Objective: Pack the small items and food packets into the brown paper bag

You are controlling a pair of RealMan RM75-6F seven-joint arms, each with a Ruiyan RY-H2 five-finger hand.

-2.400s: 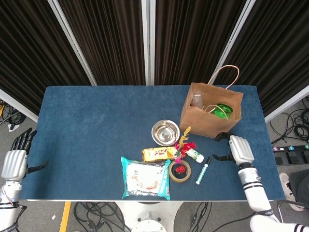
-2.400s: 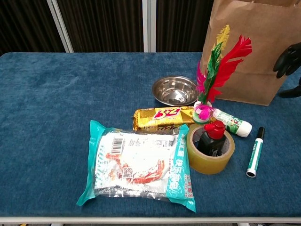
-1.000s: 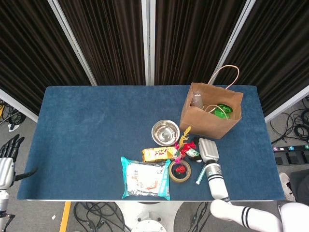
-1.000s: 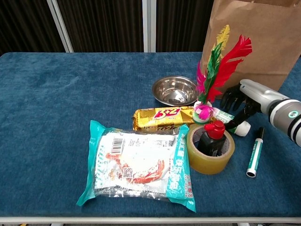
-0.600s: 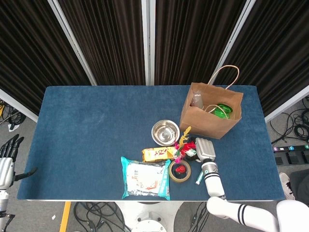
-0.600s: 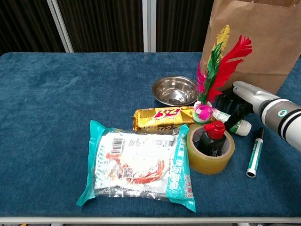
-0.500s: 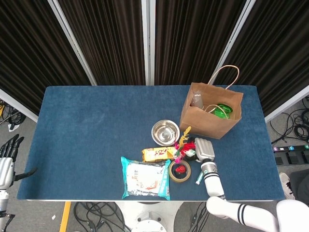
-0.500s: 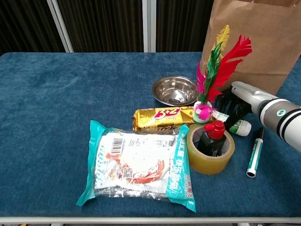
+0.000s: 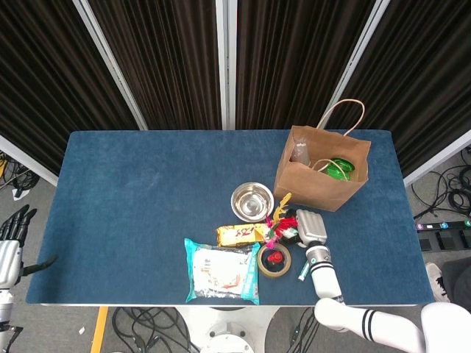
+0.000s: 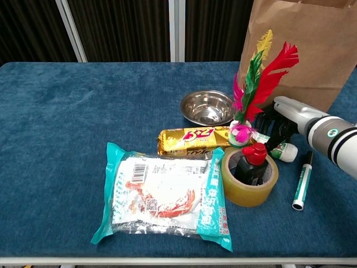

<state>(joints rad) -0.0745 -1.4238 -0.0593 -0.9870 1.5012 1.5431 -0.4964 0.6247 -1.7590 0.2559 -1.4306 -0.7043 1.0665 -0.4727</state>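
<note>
The brown paper bag [image 9: 316, 184] [image 10: 301, 56] stands open at the back right with a green item [image 9: 338, 169] inside. My right hand [image 9: 309, 226] [image 10: 279, 125] is lowered over a white-and-green tube [image 10: 285, 151] in front of the bag, fingers curled around it; the tube still lies on the table. Beside it stands a feather shuttlecock [image 10: 254, 84]. A yellow snack bar [image 10: 189, 139], a noodle packet [image 10: 164, 195], a tape roll [image 10: 248, 184] with a red-capped bottle [image 10: 252, 162] inside, and a marker [image 10: 303, 180] lie nearby. My left hand [image 9: 9, 254] hangs off the table's left, fingers apart.
A steel bowl [image 9: 252, 201] [image 10: 207, 107] sits left of the bag. The blue table [image 9: 132, 191] stretches bare to the left. Dark curtains stand behind it.
My right hand swung from the table's right side to the tube and settled its fingers around it. My left hand shifted further out at the left edge.
</note>
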